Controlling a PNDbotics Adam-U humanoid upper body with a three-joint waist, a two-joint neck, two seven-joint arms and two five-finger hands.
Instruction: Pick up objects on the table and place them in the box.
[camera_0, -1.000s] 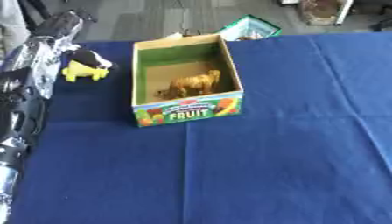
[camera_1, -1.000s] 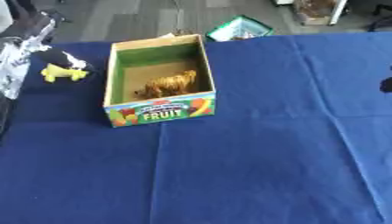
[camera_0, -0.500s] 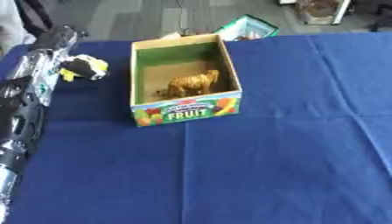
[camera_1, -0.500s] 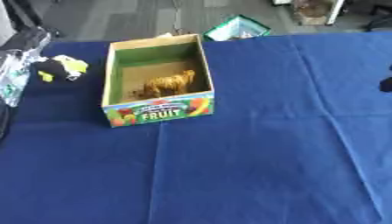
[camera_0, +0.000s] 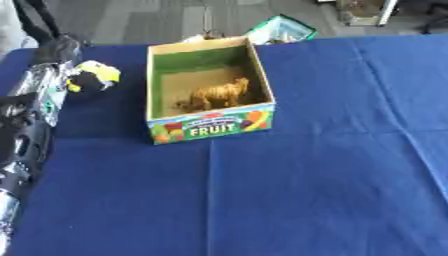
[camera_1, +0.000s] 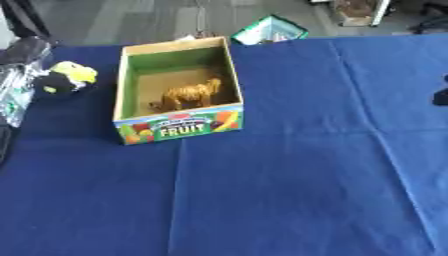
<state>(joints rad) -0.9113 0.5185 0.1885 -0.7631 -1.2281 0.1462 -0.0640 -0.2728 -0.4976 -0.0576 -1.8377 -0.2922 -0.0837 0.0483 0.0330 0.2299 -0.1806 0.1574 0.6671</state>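
Note:
A cardboard box (camera_0: 213, 127) with green inner walls and "FRUIT" on its front stands left of the table's middle. A brown toy animal (camera_0: 214, 95) stands inside it. A yellow toy (camera_0: 93, 77) lies on the blue cloth to the left of the box. My left arm runs up the left edge, and my left hand (camera_0: 58, 50) is right beside the toy and touches it; whether it holds the toy is hidden. A small dark shape at the right edge of the right eye view looks like my right hand (camera_1: 442, 95).
A green and white packet (camera_0: 282, 29) lies at the table's far edge, behind the box. Blue cloth (camera_0: 332, 175) covers the table, with creases on the right. Grey floor shows beyond the far edge.
My left hand has come down a little beside the yellow toy. The toy and the box have stayed in place.

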